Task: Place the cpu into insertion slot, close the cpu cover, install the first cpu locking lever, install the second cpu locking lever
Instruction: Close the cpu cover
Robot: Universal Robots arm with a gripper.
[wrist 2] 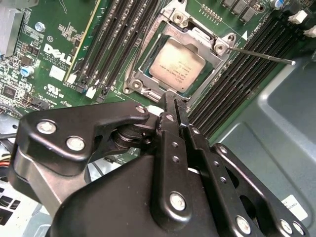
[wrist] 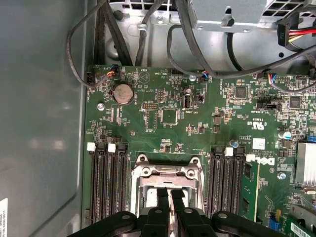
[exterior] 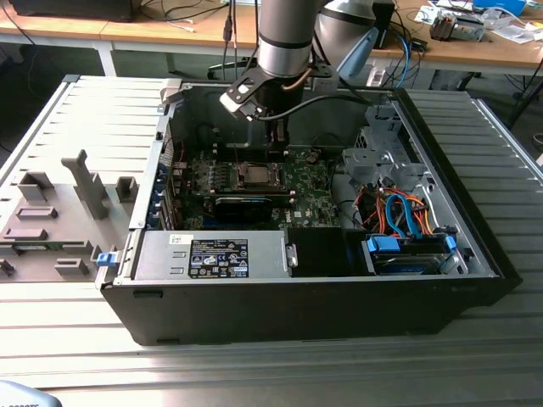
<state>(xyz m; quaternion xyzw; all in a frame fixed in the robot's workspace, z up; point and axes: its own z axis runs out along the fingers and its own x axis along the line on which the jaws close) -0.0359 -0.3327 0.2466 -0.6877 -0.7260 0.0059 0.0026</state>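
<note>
The black end effector, closed on something thin, is held close over the thin silver hinged cpu cover, seemingly for pressing.

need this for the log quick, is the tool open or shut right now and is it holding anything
Tool: nearly shut, holding something thin; its tips sit by the edge of the cpu cover.

Open computer case, green motherboard — coin battery
</note>
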